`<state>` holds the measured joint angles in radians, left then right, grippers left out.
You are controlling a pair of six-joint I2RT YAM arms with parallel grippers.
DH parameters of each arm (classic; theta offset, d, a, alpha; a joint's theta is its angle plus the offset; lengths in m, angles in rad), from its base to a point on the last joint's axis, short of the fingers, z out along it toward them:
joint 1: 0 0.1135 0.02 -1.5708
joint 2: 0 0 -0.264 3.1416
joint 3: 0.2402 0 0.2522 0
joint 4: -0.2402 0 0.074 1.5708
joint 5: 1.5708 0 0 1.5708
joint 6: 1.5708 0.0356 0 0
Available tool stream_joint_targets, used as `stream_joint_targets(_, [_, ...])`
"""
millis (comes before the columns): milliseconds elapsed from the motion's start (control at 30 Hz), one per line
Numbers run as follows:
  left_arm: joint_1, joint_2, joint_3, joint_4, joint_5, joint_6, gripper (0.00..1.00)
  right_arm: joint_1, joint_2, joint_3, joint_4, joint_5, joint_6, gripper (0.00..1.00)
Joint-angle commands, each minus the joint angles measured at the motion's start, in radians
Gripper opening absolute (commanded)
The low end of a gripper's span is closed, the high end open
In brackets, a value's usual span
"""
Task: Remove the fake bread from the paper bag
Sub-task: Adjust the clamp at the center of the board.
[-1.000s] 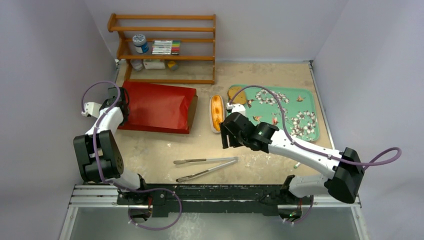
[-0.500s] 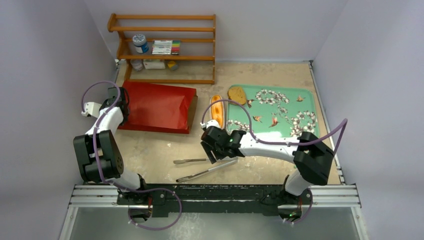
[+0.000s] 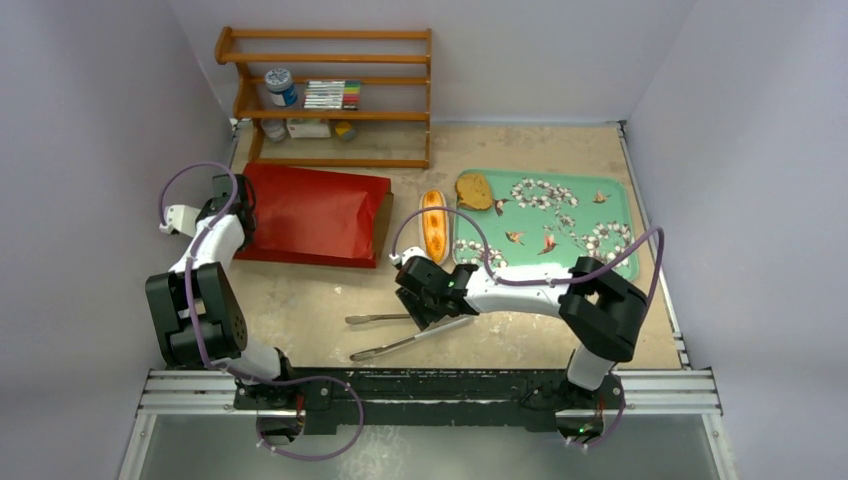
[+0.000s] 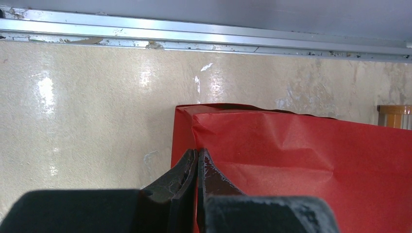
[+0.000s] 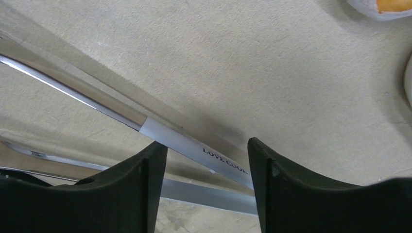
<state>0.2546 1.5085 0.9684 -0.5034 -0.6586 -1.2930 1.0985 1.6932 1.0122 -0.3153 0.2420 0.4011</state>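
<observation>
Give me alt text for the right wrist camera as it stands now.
The open right gripper straddles one arm of the metal tongs, printed LOVE COOK, lying on the beige table. An orange edge of the fake bread shows top right.

A pair of metal tongs (image 3: 400, 344) is lying on the beige table (image 3: 300, 295) near its front edge, its two arms spreading apart toward the left. In the right wrist view one arm is showing the words LOVE COOK. A teal flowered tray (image 3: 622, 200) is sitting at the right. A wooden shelf (image 3: 330, 58) is standing at the back, holding a jar (image 3: 281, 86) and a row of markers (image 3: 332, 94).
</observation>
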Motion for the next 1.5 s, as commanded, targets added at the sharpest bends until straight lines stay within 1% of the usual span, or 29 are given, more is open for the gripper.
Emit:
stream_joint_targets(0, [0.011,-0.04,-0.001,-0.008,-0.032,0.006,0.0,-0.003,0.009,-0.021,0.048,-0.029,-0.028,0.59])
stream_joint_targets(133, [0.013,-0.044,-0.001,-0.01,-0.032,0.002,0.0,-0.003,0.013,-0.037,0.064,-0.043,-0.027,0.46])
stream_joint_targets(233, [0.013,-0.044,0.005,-0.019,-0.036,0.001,0.0,-0.002,0.008,-0.037,0.067,-0.045,-0.024,0.4])
stream_joint_targets(467, [0.014,-0.045,0.019,-0.049,-0.053,-0.019,0.0,-0.002,-0.047,-0.037,0.018,-0.037,0.009,0.2])
stream_joint_targets(533, [0.016,-0.051,0.015,-0.059,-0.064,-0.032,0.0,-0.003,-0.064,-0.037,0.0,-0.036,0.023,0.16])
stream_joint_targets(833, [0.037,-0.059,-0.012,-0.094,-0.069,-0.104,0.0,0.026,-0.149,-0.034,-0.129,-0.016,0.131,0.11])
stream_joint_targets(1067, [0.037,-0.061,-0.01,-0.109,-0.079,-0.144,0.0,0.074,-0.229,-0.027,-0.23,0.022,0.269,0.09])
stream_joint_targets(1167, [0.037,-0.06,-0.017,-0.109,-0.081,-0.153,0.0,0.099,-0.263,-0.004,-0.278,0.063,0.326,0.07])
stream_joint_targets(1467, [0.037,-0.059,-0.028,-0.106,-0.073,-0.161,0.0,0.148,-0.336,0.072,-0.452,0.171,0.496,0.07])
